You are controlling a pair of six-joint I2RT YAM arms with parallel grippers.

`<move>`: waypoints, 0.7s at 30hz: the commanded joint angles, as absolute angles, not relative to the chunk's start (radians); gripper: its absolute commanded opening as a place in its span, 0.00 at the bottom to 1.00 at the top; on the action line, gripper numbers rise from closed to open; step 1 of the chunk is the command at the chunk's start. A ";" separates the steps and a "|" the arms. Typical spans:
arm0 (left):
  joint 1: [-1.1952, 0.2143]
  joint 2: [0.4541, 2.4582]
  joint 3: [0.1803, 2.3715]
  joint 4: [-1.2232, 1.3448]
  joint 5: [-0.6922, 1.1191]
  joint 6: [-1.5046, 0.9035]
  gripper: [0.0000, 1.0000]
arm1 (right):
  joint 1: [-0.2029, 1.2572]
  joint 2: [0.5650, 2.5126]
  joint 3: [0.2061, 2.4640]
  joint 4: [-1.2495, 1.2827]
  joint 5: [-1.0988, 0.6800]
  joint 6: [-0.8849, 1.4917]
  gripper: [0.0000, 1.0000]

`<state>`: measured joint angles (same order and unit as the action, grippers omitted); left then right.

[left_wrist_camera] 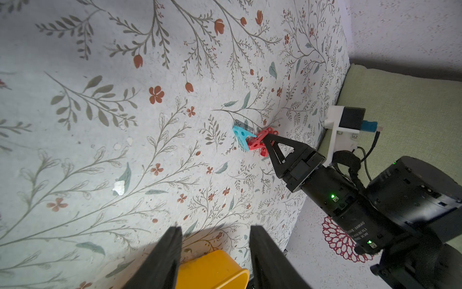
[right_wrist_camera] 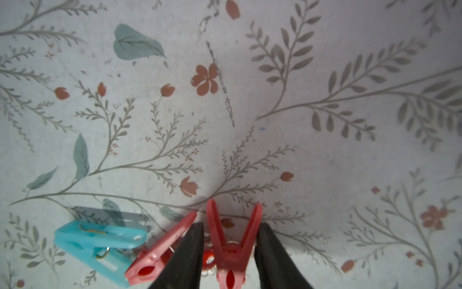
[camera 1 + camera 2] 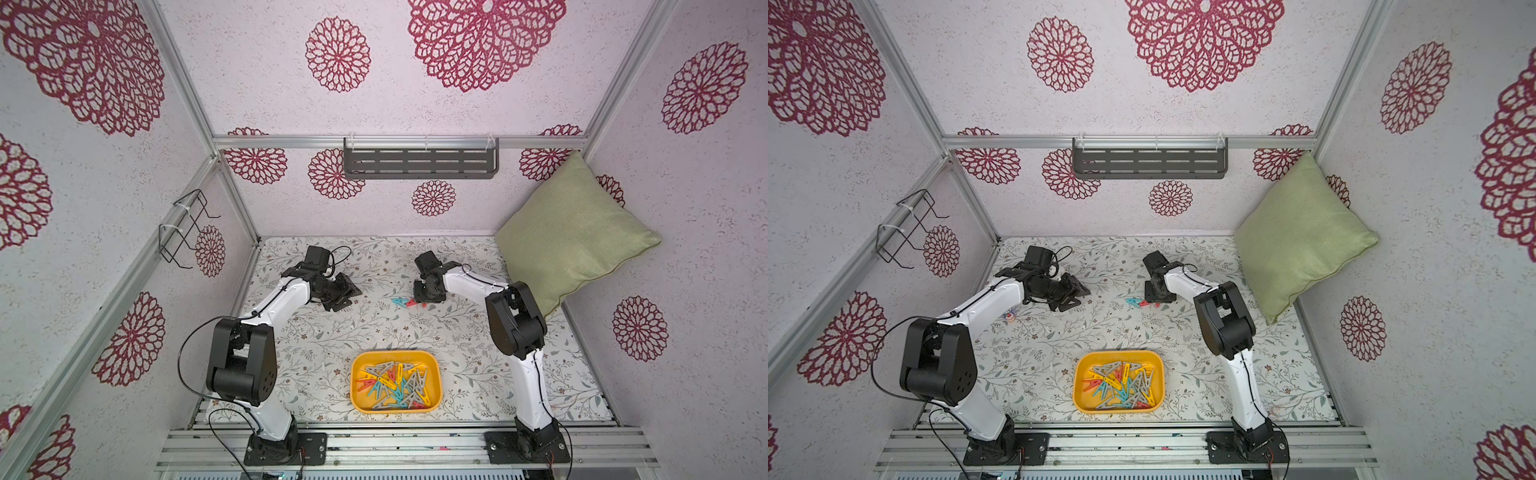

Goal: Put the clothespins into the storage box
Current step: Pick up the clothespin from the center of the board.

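Red clothespin between right jaws, second red clothespin just outside

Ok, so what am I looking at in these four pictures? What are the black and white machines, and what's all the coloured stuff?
Those are two robot arms, a left arm and a right arm, mounted at the near edge of a table. Each ends in a two-fingered claw. Two pictures look down on the whole scene from above and are nearly alike. The other two come from a small camera on each wrist, looking past that arm's claw.

The coloured bits are clothespins. Most lie in the yellow box. Three are out on the table: a teal pin, a red pin and a second red pin. The right claw has a finger on each side of the second red pin; whether it pinches it yet is unclear. The left claw is open and empty.
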<state>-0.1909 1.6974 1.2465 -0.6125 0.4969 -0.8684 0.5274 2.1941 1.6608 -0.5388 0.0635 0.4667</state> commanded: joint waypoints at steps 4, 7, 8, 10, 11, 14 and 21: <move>-0.185 1.638 1.213 -0.611 0.502 -0.858 0.51 | 0.523 2.184 1.622 -0.594 0.047 0.504 0.38; -0.185 1.624 1.200 -0.609 0.501 -0.858 0.51 | 0.514 2.201 1.653 -0.596 0.037 0.518 0.39; -0.185 1.621 1.197 -0.609 0.501 -0.859 0.51 | 0.514 2.210 1.666 -0.600 0.037 0.518 0.39; -0.185 1.616 1.188 -0.607 0.499 -0.859 0.51 | 0.510 2.236 1.699 -0.616 0.034 0.521 0.38; -0.184 1.612 1.187 -0.606 0.499 -0.859 0.51 | 0.506 2.249 1.715 -0.624 0.032 0.522 0.38; -0.186 1.602 1.181 -0.604 0.496 -0.862 0.51 | 0.500 2.255 1.732 -0.632 0.033 0.523 0.37; -0.185 1.596 1.172 -0.598 0.497 -0.866 0.51 | 0.489 2.221 1.726 -0.644 0.048 0.504 0.32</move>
